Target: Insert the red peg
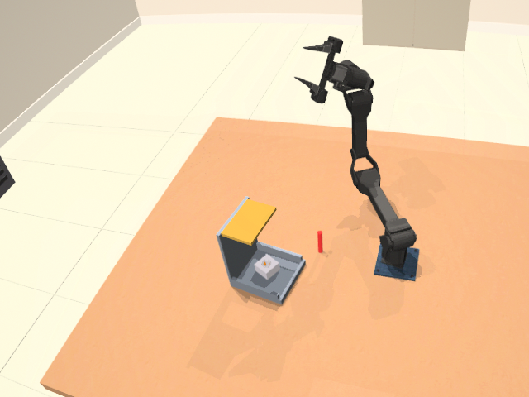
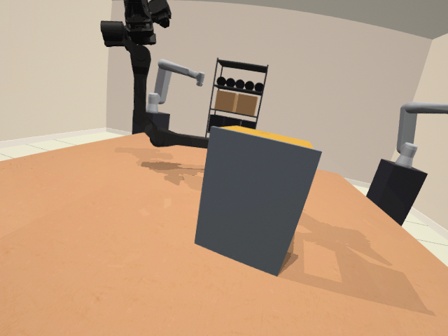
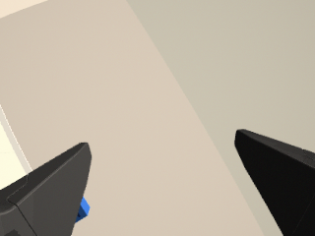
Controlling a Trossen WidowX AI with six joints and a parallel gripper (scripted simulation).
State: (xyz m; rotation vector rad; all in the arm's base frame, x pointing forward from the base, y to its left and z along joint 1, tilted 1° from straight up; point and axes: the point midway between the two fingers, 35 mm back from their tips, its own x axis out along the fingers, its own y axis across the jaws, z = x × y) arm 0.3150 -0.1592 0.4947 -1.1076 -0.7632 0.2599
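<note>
A red peg (image 1: 320, 241) stands upright on the table, between the box and the arm's base. The grey box (image 1: 256, 293) (image 2: 257, 202) shows its back wall in the exterior view. Its flat yellow roof (image 1: 249, 221) (image 2: 269, 136) sticks out from the back wall. A white block (image 1: 266, 267) with a hole in its top sits on the box floor; the hole looks empty. My gripper (image 1: 298, 62) (image 3: 163, 144) is open and empty, high above the table and far from the peg. The peg is not visible in the exterior view or the wrist view.
The box has low side walls (image 1: 279, 250) and a low front lip (image 1: 293, 282). The arm's blue base plate (image 1: 395, 273) is on the table to the right of the peg. A shelf rack and other grey arms stand in the background in the exterior view.
</note>
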